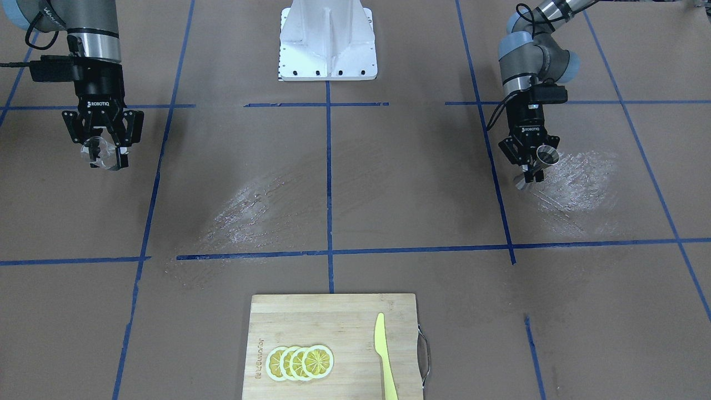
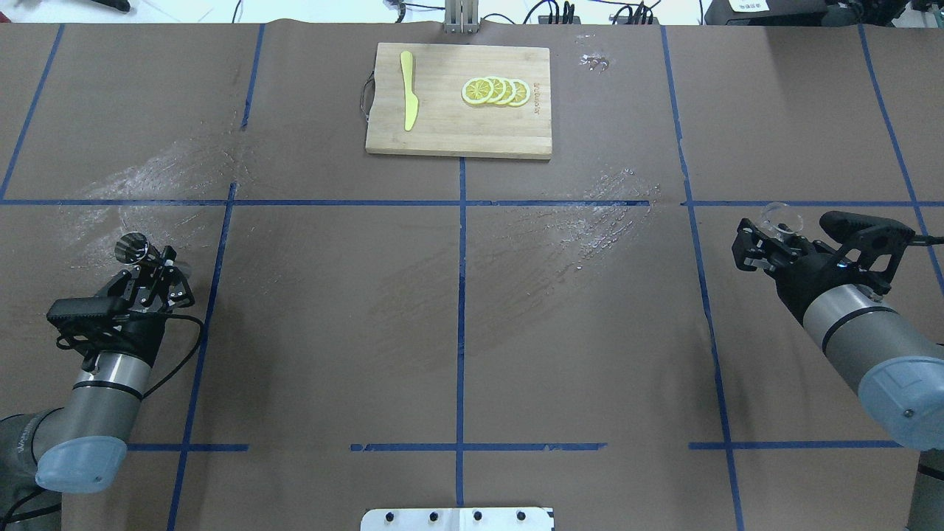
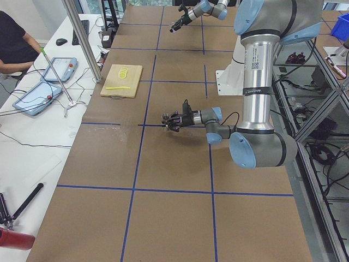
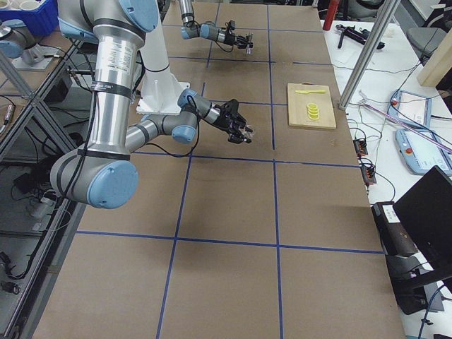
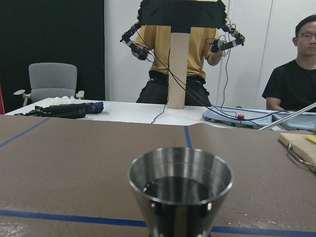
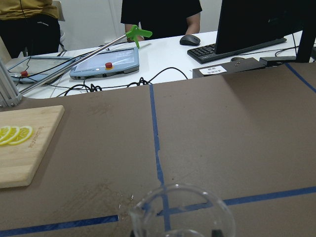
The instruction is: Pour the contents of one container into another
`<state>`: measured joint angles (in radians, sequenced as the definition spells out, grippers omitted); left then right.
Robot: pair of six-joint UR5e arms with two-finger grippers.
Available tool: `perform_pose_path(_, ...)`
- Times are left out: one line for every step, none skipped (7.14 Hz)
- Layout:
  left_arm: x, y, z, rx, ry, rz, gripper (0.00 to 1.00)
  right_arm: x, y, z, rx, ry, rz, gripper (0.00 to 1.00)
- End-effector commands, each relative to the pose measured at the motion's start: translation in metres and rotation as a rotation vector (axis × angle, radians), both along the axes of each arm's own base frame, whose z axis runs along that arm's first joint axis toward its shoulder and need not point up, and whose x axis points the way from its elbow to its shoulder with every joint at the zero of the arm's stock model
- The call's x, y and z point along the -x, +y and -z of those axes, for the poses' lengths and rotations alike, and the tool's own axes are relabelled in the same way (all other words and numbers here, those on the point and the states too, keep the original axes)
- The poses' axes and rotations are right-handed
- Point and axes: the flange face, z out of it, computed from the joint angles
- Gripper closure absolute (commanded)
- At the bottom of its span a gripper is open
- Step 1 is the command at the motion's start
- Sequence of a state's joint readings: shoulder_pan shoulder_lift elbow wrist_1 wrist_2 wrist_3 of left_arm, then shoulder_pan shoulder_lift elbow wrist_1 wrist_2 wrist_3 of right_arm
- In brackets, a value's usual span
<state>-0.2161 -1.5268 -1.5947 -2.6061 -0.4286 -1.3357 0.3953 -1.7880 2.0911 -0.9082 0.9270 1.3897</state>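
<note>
The steel jigger (image 2: pixel 133 248) is held above the table at the left, with my left gripper (image 2: pixel 153 263) shut on its waist. In the left wrist view the jigger (image 5: pixel 180 193) has dark liquid in its upper cone. In the front view the jigger (image 1: pixel 546 156) and my left gripper (image 1: pixel 532 170) are at the right. At the far right, my right gripper (image 2: pixel 768 234) is shut on the clear glass cup (image 2: pixel 782 217). The cup (image 6: pixel 180 213) looks empty in the right wrist view. The two containers are far apart. My right gripper (image 1: pixel 103 153) is at the left of the front view.
A wooden cutting board (image 2: pixel 442 133) lies at the table's far middle, with lemon slices (image 2: pixel 495 91) and a yellow knife (image 2: pixel 408 100) on it. The robot's white base (image 1: pixel 328 41) stands at the near middle. People (image 5: pixel 180 54) are beyond the far edge.
</note>
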Motion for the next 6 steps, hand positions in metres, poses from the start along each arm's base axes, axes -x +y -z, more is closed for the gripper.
perform_pose_path(-0.009, 0.009, 0.000, 0.001, -0.016, -0.020, 1.00, 0.004, 0.008, -0.013, -0.004, 0.033, 0.002, 1.00)
perform_pose_path(-0.012, 0.011, 0.003, 0.002, -0.008, -0.028, 1.00, 0.011, 0.013, -0.019, -0.017, 0.055, -0.003, 1.00)
perform_pose_path(-0.014, 0.012, 0.006, 0.002, -0.004, -0.033, 1.00, 0.023, 0.022, -0.028, -0.040, 0.081, -0.008, 1.00)
perform_pose_path(-0.014, 0.012, 0.006, 0.001, -0.005, -0.033, 1.00, 0.029, 0.026, -0.035, -0.045, 0.097, -0.004, 1.00)
perform_pose_path(-0.015, 0.012, 0.006, 0.002, -0.003, -0.036, 1.00, 0.031, 0.029, -0.035, -0.051, 0.100, -0.004, 1.00)
perform_pose_path(-0.015, 0.012, 0.006, 0.002, -0.003, -0.036, 0.84, 0.034, 0.031, -0.038, -0.058, 0.110, -0.005, 1.00)
